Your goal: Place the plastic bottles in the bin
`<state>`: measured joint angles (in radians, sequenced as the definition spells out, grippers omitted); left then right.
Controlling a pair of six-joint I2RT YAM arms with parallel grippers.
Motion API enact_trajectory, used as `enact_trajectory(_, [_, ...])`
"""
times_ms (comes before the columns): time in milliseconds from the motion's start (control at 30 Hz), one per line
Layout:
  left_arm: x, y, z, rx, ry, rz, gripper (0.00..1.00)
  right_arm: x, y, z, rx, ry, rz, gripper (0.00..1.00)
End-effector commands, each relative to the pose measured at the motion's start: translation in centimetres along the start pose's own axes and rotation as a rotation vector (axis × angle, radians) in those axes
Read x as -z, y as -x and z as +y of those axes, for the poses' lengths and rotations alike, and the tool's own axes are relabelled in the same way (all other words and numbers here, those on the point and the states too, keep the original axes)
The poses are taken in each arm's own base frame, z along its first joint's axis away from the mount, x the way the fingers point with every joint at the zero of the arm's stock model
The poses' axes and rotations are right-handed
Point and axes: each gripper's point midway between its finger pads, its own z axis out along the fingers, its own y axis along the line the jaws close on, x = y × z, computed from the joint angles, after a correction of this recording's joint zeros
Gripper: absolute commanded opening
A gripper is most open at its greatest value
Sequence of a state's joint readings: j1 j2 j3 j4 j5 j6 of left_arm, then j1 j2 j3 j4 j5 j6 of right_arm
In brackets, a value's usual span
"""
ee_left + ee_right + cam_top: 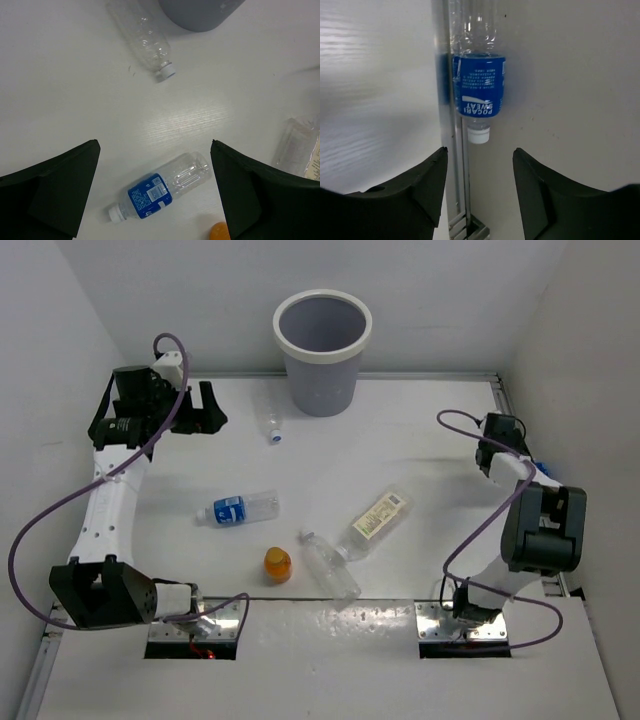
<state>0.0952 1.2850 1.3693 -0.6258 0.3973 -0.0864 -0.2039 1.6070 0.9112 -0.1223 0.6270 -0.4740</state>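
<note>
Grey-lavender round plastic bin (322, 375) w/ thick white rim stands upright at the far edge of the white table (420, 440). Every bottle I can see is outside it. The clear ones all lie on their sides. A plain clear plastic bottle (268, 415) w/ pale cap is just left of the bin's base, cap toward the near side. Mid-table lies a clear bottle w/ blue label (235, 510). Nearer the arms is a squat orange bottle (277, 564); can't tell if it's upright. Right of that is a label-less clear bottle (330, 565), its neck right by a clear bottle w/ cream label (378, 520). Left gripper (154, 145) hangs over the table btwn the pale-capped bottle & the blue-label one, jaws spread wide, holding nothing. Right gripper (480, 156) is at the table's right edge, fingers apart & empty. It's aimed at a second blue-labelled clear bottle (479, 85) w/ white cap. That one lies along the metal edge rail (451, 165) by the wall, cap toward the gripper, untouched.
</note>
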Motion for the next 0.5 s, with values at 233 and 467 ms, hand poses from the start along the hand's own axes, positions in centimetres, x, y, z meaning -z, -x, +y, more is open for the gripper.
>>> enact_trajectory(233, [-0.6,0.3,-0.3,-0.007,-0.047,-0.016,1.00,-5.4,-0.7,-3.1,-0.022,-0.208,0.010,0.78])
enact_trajectory(467, [-1.2,-0.1,-0.3,-0.008,-0.066,0.002,1.00,-8.1,-1.1,-2.6,-0.017,-0.210,0.038,0.80])
